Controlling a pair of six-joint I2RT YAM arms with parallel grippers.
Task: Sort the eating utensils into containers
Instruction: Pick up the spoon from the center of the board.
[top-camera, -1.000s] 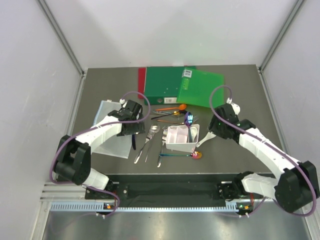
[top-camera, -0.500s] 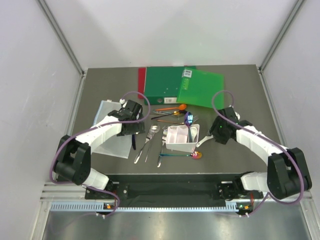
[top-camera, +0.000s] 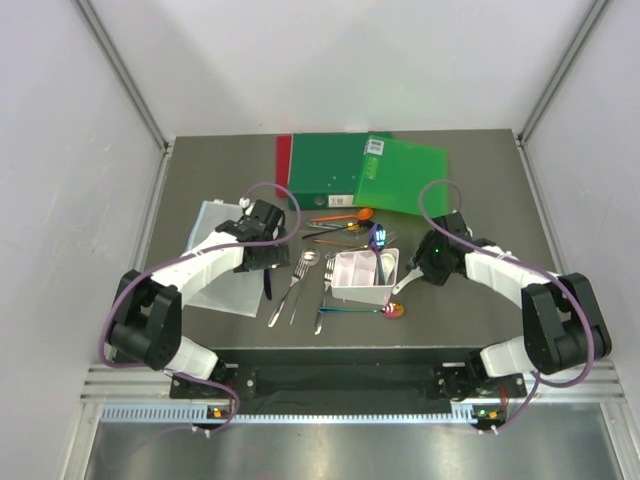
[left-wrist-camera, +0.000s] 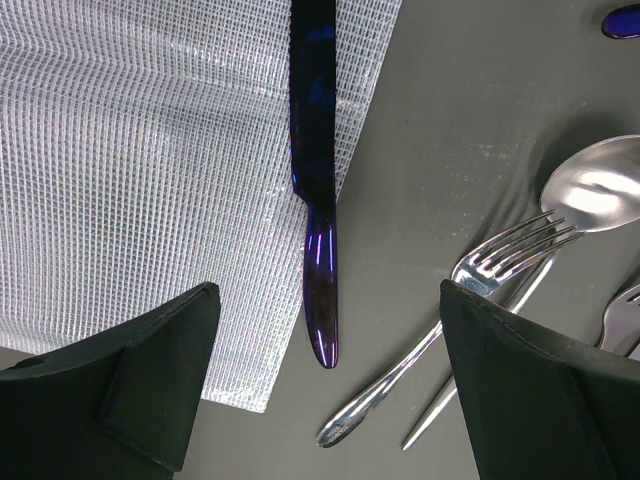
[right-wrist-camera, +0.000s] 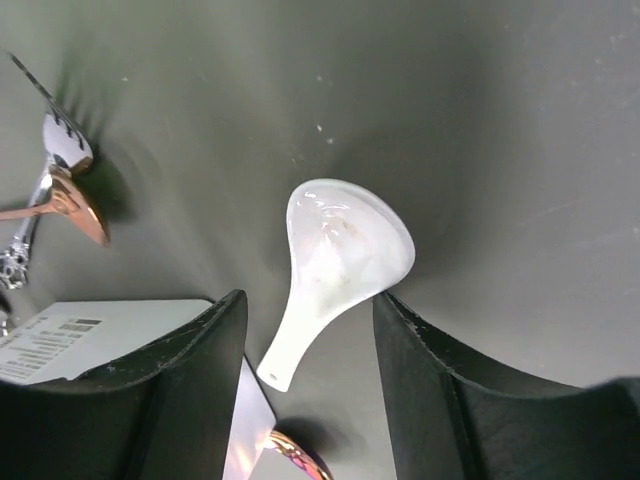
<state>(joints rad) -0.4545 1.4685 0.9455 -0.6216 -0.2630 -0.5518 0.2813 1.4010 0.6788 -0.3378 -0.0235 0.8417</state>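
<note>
The white bin (top-camera: 365, 274) stands mid-table with a few utensils in it. My left gripper (top-camera: 266, 262) is open and hovers over a dark blue knife (left-wrist-camera: 318, 200) that lies half on the clear sheet (left-wrist-camera: 150, 180); the knife's handle end lies between the jaws. My right gripper (top-camera: 427, 266) is open, its jaws either side of a white spoon (right-wrist-camera: 340, 260) lying just right of the bin's corner (right-wrist-camera: 100, 340). Silver forks (top-camera: 292, 288) and a silver spoon (left-wrist-camera: 600, 190) lie left of the bin. A rainbow spoon (top-camera: 358, 310) lies in front of it.
Green folders (top-camera: 390, 175) and a red one (top-camera: 283, 170) lie at the back. More coloured utensils (top-camera: 340, 228), among them an orange spoon (top-camera: 342, 216), lie between the folders and the bin. The clear sheet (top-camera: 215, 262) covers the table's left part.
My right gripper has moved down and left, closer to the bin, and now straddles the white spoon. The left arm has not moved.
</note>
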